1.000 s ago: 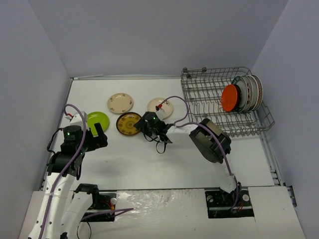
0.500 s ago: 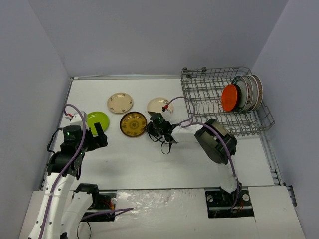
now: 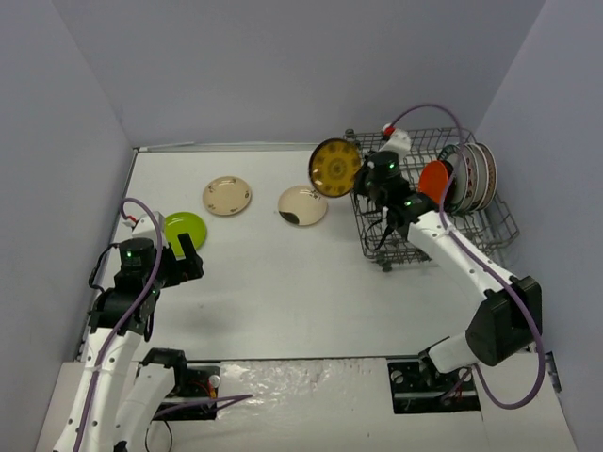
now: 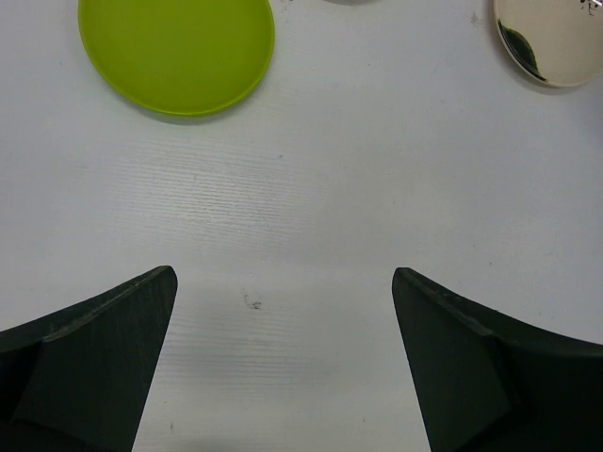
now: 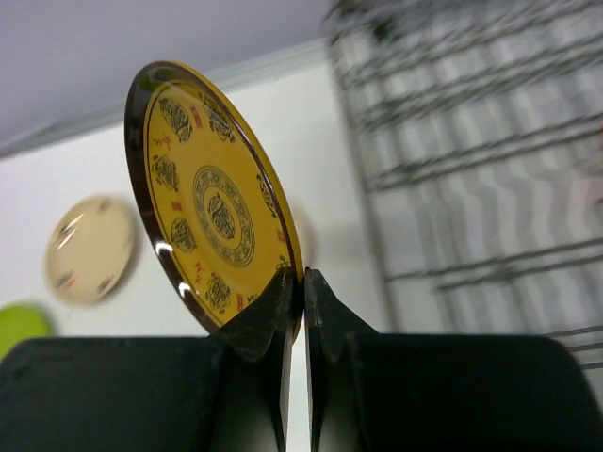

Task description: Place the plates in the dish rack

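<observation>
right gripper [image 5: 303, 282] pinches the yellow plate [image 5: 212, 202] by its rim, upright beside the dish rack [image 3: 476, 242], markings plainly visible; left gripper [image 4: 283, 273] gapes empty near the lime-green plate [image 4: 176, 52].

White tbl [image 3: 283, 282] holds lime plate [image 3: 184, 226], cream plate [image 3: 227, 195], glossy cream plate [image 3: 302, 205], wire dish rack [image 3: 490, 231].

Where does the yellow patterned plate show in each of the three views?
Top external: yellow patterned plate at upper centre, left of the dish rack.
Left wrist: not in it.
Right wrist: centre-left, gripped by the right pincer.
Shared landmark: lime-green plate.
</observation>
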### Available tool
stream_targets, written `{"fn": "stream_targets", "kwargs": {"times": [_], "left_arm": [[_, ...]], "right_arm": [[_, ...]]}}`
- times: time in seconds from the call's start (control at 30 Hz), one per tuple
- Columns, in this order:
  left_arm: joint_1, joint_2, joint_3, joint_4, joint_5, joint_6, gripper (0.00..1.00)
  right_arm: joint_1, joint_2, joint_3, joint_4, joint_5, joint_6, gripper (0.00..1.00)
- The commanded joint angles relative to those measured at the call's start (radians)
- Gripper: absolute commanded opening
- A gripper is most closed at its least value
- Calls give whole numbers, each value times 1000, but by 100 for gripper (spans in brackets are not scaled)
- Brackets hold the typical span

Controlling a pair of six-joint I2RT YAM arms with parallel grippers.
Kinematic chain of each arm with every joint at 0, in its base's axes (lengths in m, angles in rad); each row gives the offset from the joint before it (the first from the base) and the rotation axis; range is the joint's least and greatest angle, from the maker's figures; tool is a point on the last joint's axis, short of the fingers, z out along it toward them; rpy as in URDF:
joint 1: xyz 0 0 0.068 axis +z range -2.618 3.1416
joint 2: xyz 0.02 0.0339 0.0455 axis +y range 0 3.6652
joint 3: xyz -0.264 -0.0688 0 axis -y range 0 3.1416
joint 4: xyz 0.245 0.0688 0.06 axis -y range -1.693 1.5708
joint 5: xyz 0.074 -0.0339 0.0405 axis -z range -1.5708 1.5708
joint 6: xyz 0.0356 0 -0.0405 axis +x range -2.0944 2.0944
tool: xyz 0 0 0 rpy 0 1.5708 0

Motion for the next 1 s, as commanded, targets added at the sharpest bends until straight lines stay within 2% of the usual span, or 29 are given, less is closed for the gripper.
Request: {"fn": "stream_targets", "kwargs": {"times": [0.0, 0.07, 0.23, 0.43, 0.63, 0.97], "left_arm": [[4, 1, 28, 40, -7, 18, 97], [4, -1, 27, 41, -9, 17, 97], [5, -1, 26, 42, -8, 18, 97], [7, 0, 26, 40, -12, 17, 97], [8, 2, 26, 42, -13, 17, 97], [11, 5, 28, 42, -13, 20, 97]], "right_arm": [[-116, -64, 87, -95, 173, -364, 0], [-182, -53, 115, -94, 233, -489, 0], [-314, 5, 140, 10, 320, -666, 0], [-357, 124, 171, 84, 423, -776, 0], [-369, 221, 189, 126, 446, -829, 0], [-372, 304, 146, 148, 421, -798, 0]]}}
